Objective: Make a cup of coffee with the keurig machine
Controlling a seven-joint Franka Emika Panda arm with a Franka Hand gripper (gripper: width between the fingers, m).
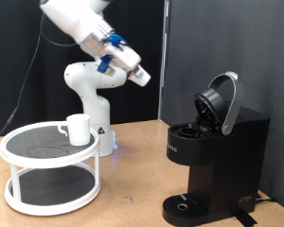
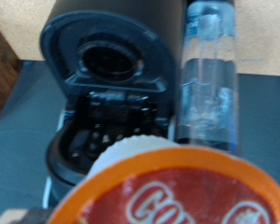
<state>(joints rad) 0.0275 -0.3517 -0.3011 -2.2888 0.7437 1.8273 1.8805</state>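
Holding an orange-rimmed coffee pod point(image 2: 173, 191), the gripper point(image 1: 142, 76) hangs above-left of the keurig machine point(image 1: 213, 156) (lid raised); the cup point(image 1: 78, 129) sits on a white two-tier stand point(image 1: 49, 170).

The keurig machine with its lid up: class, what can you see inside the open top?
Inside the keurig machine, under its raised lid, a dark round pod chamber shows. The orange-topped pod in front covers its lower part, so its contents cannot be seen.

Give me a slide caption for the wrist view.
Orange-topped pod close to the camera, above the keurig machine with its lid open.
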